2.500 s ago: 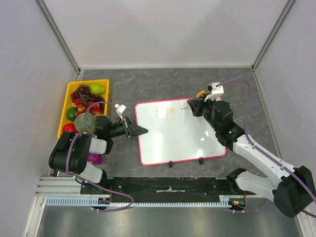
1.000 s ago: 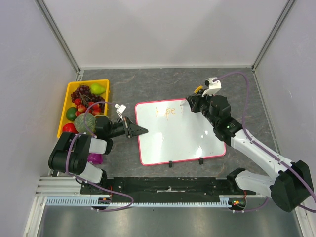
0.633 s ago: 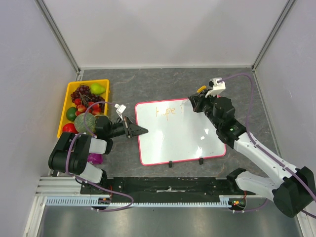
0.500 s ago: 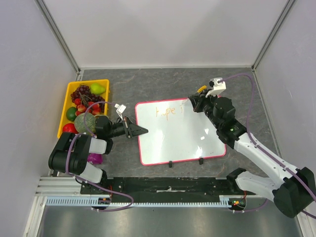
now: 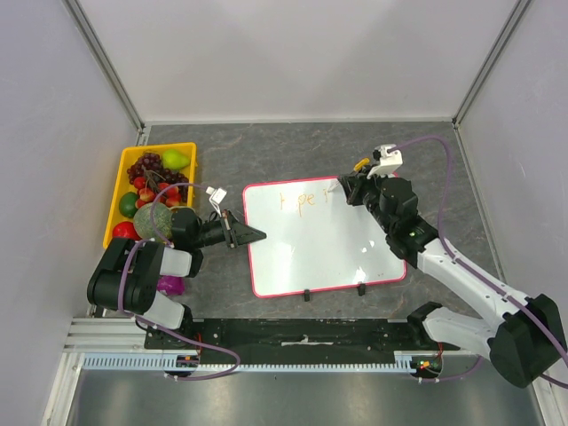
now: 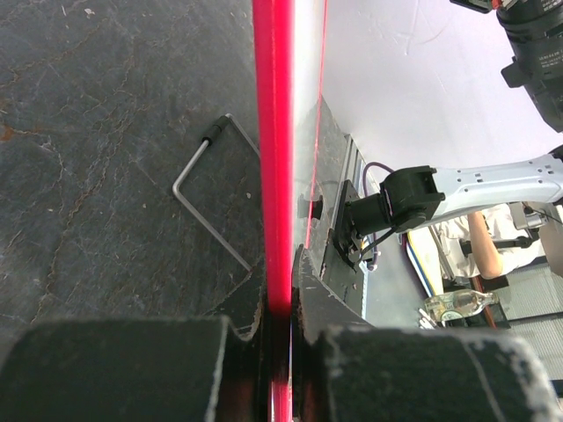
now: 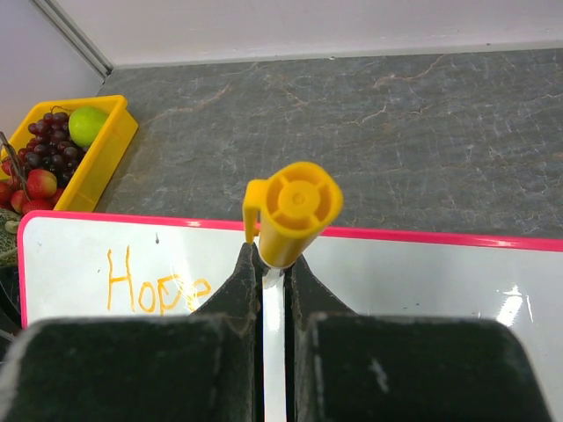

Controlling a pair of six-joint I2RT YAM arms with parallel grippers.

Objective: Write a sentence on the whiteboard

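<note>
The whiteboard [image 5: 324,240] is propped at a tilt on the grey table, pink-framed. My left gripper [image 5: 257,234] is shut on its left edge; in the left wrist view the pink frame [image 6: 273,158] runs between that gripper's jaws [image 6: 278,308]. My right gripper [image 5: 348,188] hovers over the board's top edge, right of centre, shut on a marker [image 7: 292,211] whose yellow cap end faces the camera; its tip is hidden. Of the sentence, the orange word "Hope" [image 7: 154,286] stands on the board's top line [image 5: 297,201].
A yellow tray [image 5: 114,191] of grapes, apples and a pear sits left of the board, also seen in the right wrist view [image 7: 97,163]. A purple object [image 5: 170,284] lies by the left arm's base. Grey walls enclose the table.
The orange word gained its missing strokes and now reads "Hope". The right gripper with the marker shifted slightly right along the top line. The left gripper has not moved.
</note>
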